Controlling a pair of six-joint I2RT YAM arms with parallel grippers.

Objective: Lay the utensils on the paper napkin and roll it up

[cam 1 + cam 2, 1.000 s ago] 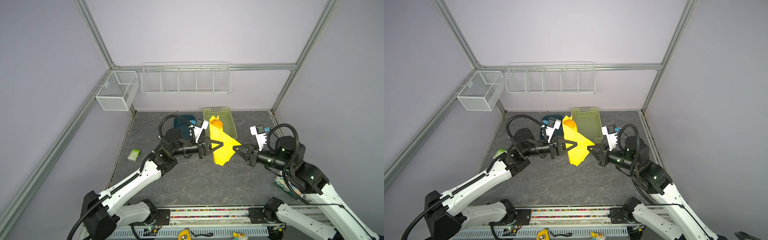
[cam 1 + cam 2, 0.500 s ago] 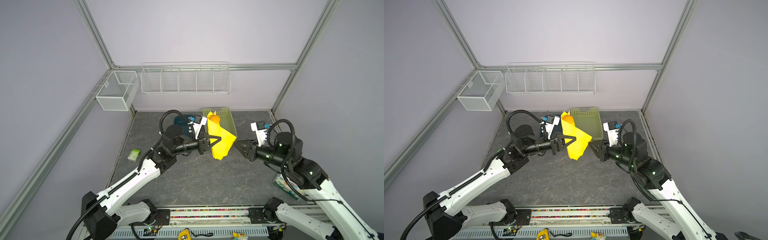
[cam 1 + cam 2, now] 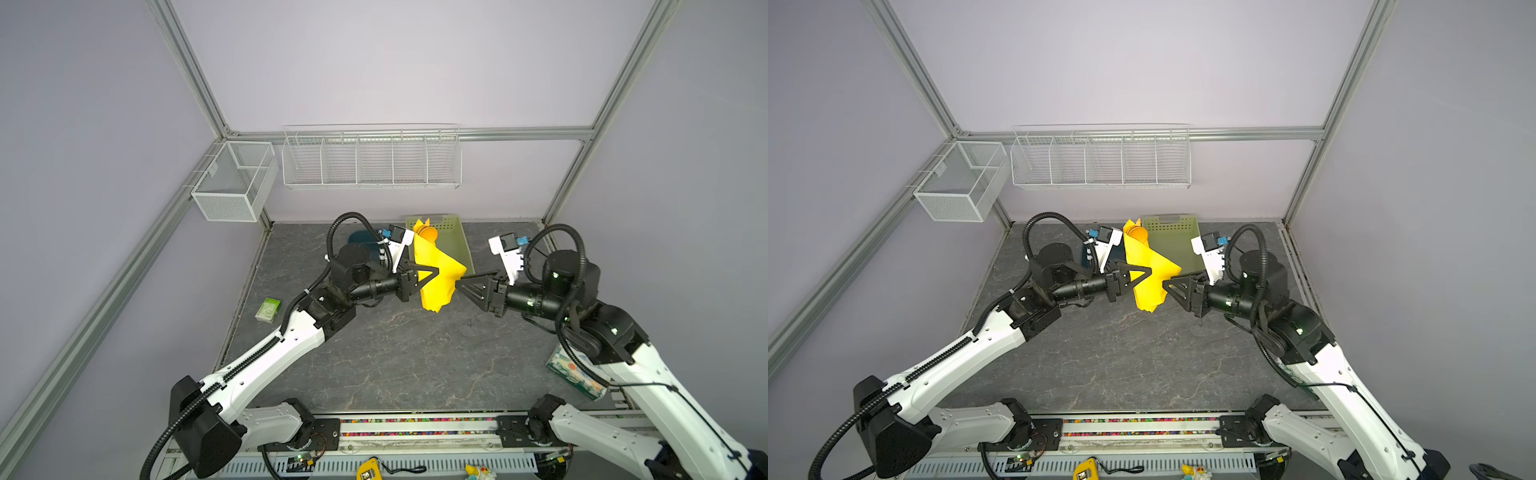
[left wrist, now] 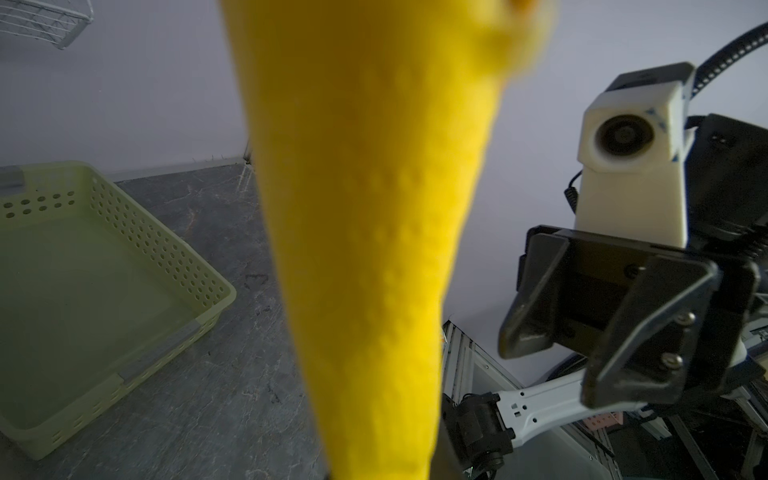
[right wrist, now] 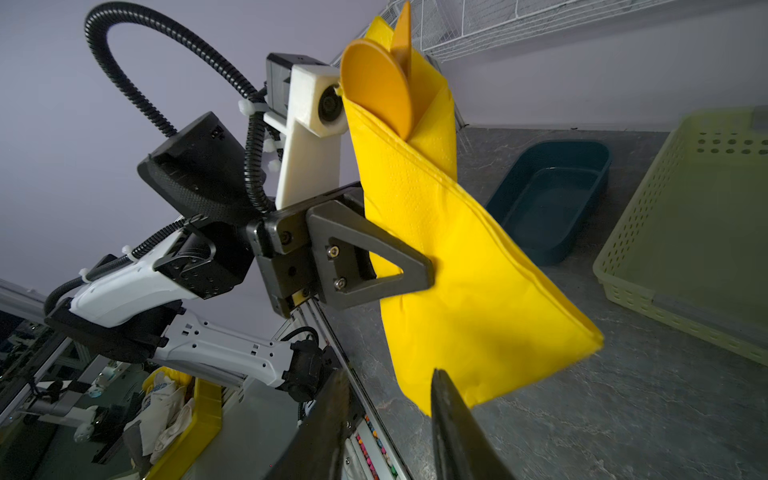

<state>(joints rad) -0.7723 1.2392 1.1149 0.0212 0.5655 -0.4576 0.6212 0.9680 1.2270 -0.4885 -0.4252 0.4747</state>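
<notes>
left gripper (image 5: 415, 276): clamped tight on the rolled paper napkin (image 5: 478, 291)
utensils (image 5: 376, 89): stuck out the roll's top
right gripper (image 4: 565, 361): jaws stood apart, held nothing

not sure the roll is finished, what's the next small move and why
Probably move the right gripper in to the loose corner to wrap it round the unfinished roll. Its jaws alone hold the napkin off the table, utensils poking from the top, while the right gripper stands open, clear of the loose corner.
</notes>
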